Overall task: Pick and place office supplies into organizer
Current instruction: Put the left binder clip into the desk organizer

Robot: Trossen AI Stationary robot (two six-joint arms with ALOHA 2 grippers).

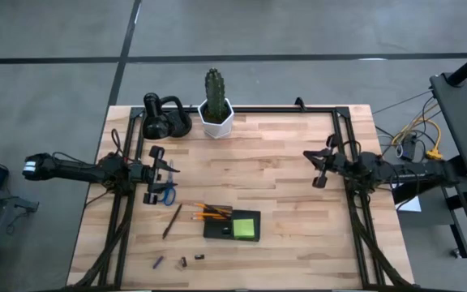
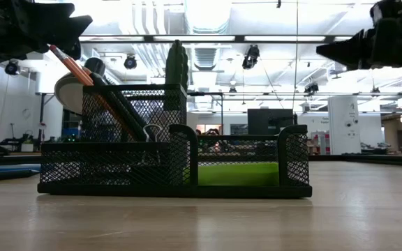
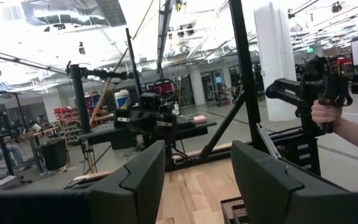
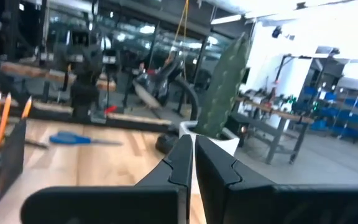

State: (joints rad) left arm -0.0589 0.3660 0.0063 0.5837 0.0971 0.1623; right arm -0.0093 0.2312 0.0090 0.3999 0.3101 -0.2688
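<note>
Blue-handled scissors lie on the wooden table just beside the open left gripper. Right gripper waits closed, well apart; black mesh organizer sits near centre, holding orange pencils.

A grey floor crossed by dark lines is seen around a light wooden worktop in the high view. At the right edge of that view, a dark desk with yellow cables beside it is shown. In the low view, a bright white ceiling with pipes and ducts fills the upper frame, and black spotlights are hung from it. A white pillar stands at the right, and dark monitors are seen at centre.
</note>
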